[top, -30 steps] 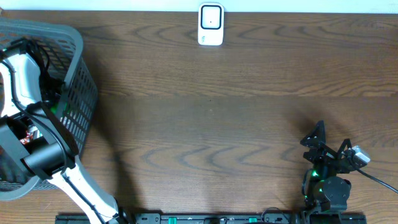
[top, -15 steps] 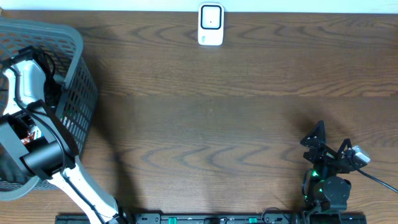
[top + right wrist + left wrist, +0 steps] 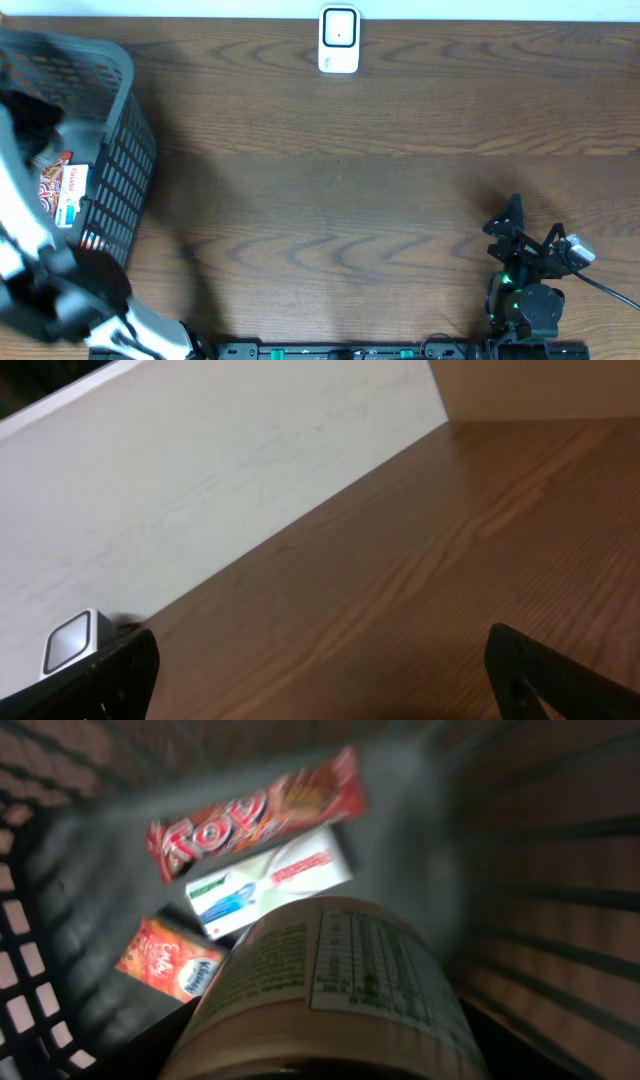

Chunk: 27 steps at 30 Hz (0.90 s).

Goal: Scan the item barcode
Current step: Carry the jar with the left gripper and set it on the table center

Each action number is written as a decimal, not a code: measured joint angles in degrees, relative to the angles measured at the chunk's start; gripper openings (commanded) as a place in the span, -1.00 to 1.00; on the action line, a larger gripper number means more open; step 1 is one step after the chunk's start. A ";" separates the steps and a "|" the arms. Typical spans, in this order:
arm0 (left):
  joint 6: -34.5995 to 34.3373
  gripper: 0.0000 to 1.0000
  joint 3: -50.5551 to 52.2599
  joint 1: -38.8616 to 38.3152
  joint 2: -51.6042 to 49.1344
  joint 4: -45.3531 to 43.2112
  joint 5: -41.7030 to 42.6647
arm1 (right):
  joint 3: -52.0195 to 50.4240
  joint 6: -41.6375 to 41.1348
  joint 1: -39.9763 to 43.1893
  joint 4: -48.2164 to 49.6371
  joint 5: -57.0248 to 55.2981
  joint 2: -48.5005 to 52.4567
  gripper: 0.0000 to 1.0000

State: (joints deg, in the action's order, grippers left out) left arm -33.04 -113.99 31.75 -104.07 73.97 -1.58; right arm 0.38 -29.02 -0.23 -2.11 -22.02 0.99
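Overhead view: grey mesh basket (image 3: 120, 150) sits at far left of the table (image 3: 350, 200), w/ the L arm (image 3: 15, 200) reaching in over it, smeared by motion blur. From up here only a white-green box (image 3: 72, 195) and a reddish pack (image 3: 48, 185) show inside. The L jaws and whatever they carry can't be made out. L wrist view fills that gap: a round tub (image 3: 340, 980) w/ cream label and a printed nutrition panel sits right up against the cam, lying between dark fingers (image 3: 150, 1050) at the frame's lower corners. L jaws are closed partway onto its sides, so the tub is gripped, inside the basket and above the stuff on the floor. Below it lie a red "Top" bar (image 3: 255, 815), the white-green box, an orange packet (image 3: 165, 970), all soft/blurry, w/ basket mesh on both sides. The white barcode scanner (image 3: 339, 40) stands at the table's far edge, centre, well apart from the basket. R arm (image 3: 525, 290) is parked at the near right corner. R wrist view shows what overhead can't: R jaws spread fully wide w/ nothing between, just bare wood, pale wall behind, and the scanner small at lower left.
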 measured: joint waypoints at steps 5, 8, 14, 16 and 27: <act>-1.33 0.39 -2.25 -1.22 16.96 -4.00 14.49 | 0.00 0.00 0.00 0.00 0.09 0.00 0.99; -2.82 0.38 -2.43 -7.93 22.08 -5.88 20.70 | 0.00 0.00 0.00 0.00 0.15 0.00 0.99; -3.63 0.38 -2.25 -34.42 19.19 -5.99 20.52 | 0.00 0.00 0.00 0.00 0.17 0.00 0.99; -3.63 0.39 -1.88 -42.42 15.61 -5.35 18.21 | 0.00 0.00 0.00 0.00 0.15 0.00 0.99; -5.38 0.38 -0.98 -65.00 -11.02 -2.23 7.58 | 0.00 0.00 0.00 0.00 0.17 0.00 0.98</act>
State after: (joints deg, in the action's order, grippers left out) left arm -38.41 -114.98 -33.26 -115.09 71.75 6.00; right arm 0.38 -29.02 -0.23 -2.11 -21.85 0.99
